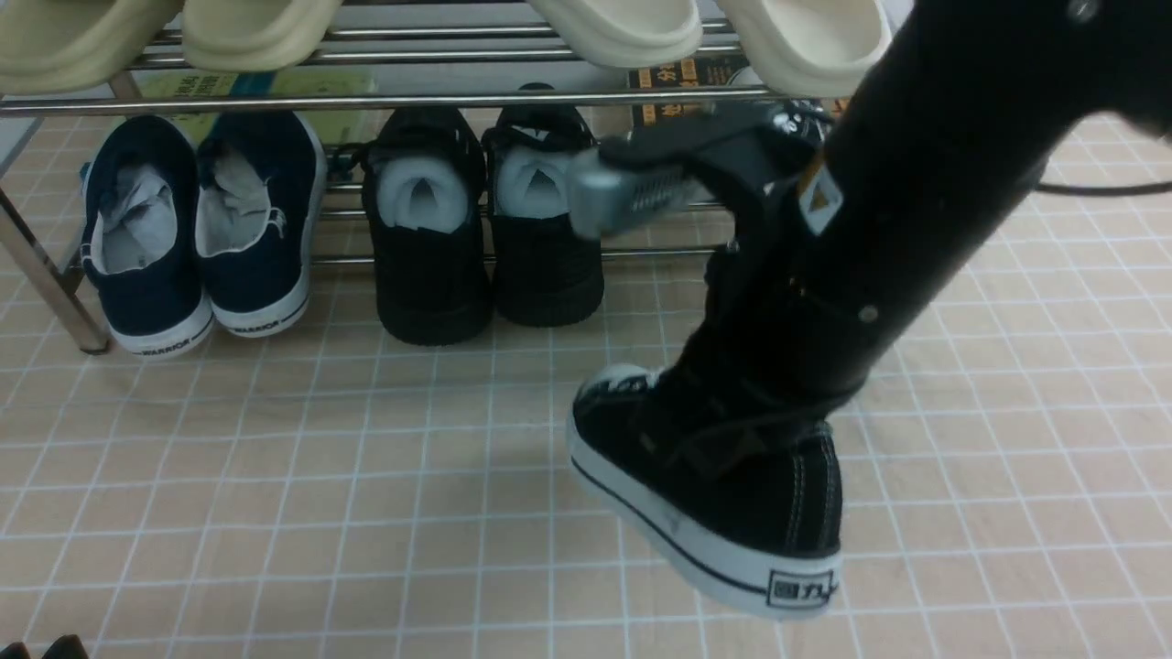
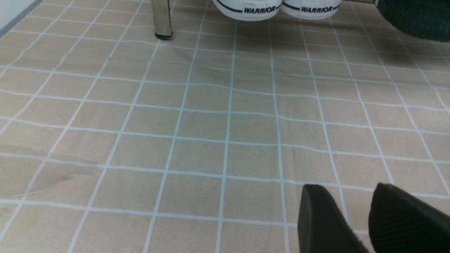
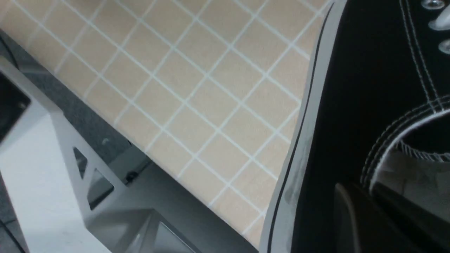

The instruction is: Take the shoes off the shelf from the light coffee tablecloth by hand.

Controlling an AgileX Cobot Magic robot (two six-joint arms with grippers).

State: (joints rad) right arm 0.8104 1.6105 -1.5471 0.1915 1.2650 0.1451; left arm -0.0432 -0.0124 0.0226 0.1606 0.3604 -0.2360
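Observation:
One black canvas sneaker [image 1: 732, 513] with a white sole is out in front of the chrome shelf [image 1: 385, 101], over the light coffee tablecloth [image 1: 275, 476], tilted, with its heel towards me. My right gripper [image 1: 723, 430] is shut on its side wall. In the right wrist view, my right gripper [image 3: 372, 200] has one finger outside the sneaker [image 3: 351, 105] and one inside by the grey insole. The sole is clear of the cloth. The other sneaker is hidden. My left gripper [image 2: 351, 200] is open and empty low over the cloth [image 2: 211, 123]. Its tips barely show in the front view [image 1: 55, 648].
Navy slip-ons [image 1: 146, 238] and black mesh sneakers [image 1: 430, 238] stand on the shelf's lower tier, and cream slippers [image 1: 256, 32] on the upper tier. A shelf leg [image 2: 161, 19] stands left of the slip-ons. The table's front edge and a grey frame [image 3: 88, 168] lie below the held sneaker.

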